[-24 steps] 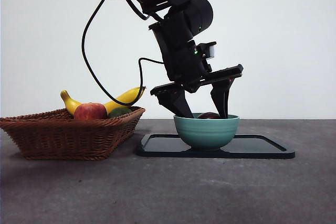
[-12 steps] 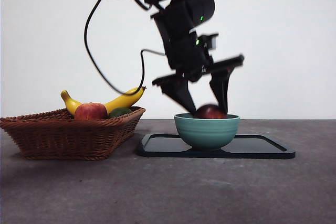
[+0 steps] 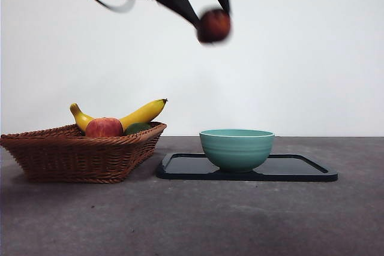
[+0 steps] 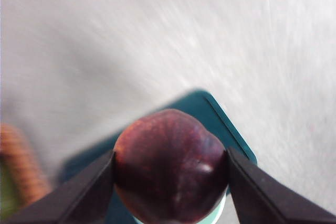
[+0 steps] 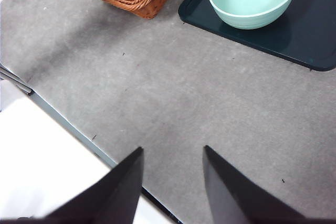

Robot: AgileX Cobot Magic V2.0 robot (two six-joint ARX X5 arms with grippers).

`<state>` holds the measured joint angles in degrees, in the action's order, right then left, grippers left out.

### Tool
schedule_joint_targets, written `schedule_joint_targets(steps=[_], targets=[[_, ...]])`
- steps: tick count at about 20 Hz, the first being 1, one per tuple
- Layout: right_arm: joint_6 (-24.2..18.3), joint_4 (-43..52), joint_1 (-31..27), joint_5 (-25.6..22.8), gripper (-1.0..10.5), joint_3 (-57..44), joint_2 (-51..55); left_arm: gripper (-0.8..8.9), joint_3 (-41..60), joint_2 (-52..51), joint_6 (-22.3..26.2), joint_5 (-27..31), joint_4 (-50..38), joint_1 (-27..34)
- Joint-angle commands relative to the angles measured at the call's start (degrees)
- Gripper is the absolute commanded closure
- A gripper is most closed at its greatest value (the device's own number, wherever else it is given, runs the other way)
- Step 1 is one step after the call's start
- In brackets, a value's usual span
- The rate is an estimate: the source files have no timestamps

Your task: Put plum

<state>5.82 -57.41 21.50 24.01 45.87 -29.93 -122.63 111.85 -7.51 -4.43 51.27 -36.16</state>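
On the left of the surface [image 3: 192,220] stands a wicker basket [image 3: 78,154] with a banana [image 3: 141,113], a red fruit [image 3: 103,127] and a dark green fruit [image 3: 137,128] inside. To its right, a green bowl [image 3: 236,148] sits on a black tray [image 3: 300,169], and the bowl is empty.

High above the bowl, near the top edge of the front view, the left hand [image 3: 211,19] grips the plum [image 3: 214,26] between its two jaws. The right hand [image 5: 173,182] waits over the bare surface with its jaws apart and nothing between them.

The risk, I think, is a slip: the plum is round and smooth and is held only at two sides, and the blur suggests a fast move. If it falls from this height, it may bounce off the bowl or roll off the surface.

In the left wrist view the plum [image 4: 170,171] looks dark maroon, glossy, with a small bright highlight and a lighter reddish patch on its upper part.
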Motion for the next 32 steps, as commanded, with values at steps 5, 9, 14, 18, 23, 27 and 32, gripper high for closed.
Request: schedule_joint_targets(steps=[5, 9, 14, 18, 23, 27, 32], targets=[[-0.5, 0.4, 0.3, -0.1, 7.7, 0.4, -0.3, 5.71, -1.5, -10.4, 2.8, 0.1, 8.5, 6.0], [-0.5, 0.9, 0.3, -0.2, 7.7, 0.4, -0.3, 5.76, 0.9, -15.7, 3.8, 0.2, 13.4, 9.5], [-0.6, 1.3, 0.3, -0.2, 7.7, 0.4, -0.3, 5.79, 15.6, -24.6, 3.7, 0.2, 9.3, 12.0], [-0.7, 1.2, 0.3, -0.2, 7.7, 0.4, -0.3, 5.78, 34.7, -33.3, 3.6, 0.2, -2.8, 13.0], [-0.6, 1.0, 0.3, -0.2, 7.7, 0.4, -0.2, 5.78, 52.4, -35.3, 3.6, 1.9, -16.3, 13.4], [-0.5, 0.3, 0.3, -0.2, 7.7, 0.4, -0.2, 5.79, 65.4, -34.8, 3.7, 4.0, -31.6, 13.5], [-0.5, 0.3, 0.3, -0.2, 7.7, 0.4, -0.2, 5.78, 71.1, -31.3, 5.6, 6.4, -40.6, 14.9]])
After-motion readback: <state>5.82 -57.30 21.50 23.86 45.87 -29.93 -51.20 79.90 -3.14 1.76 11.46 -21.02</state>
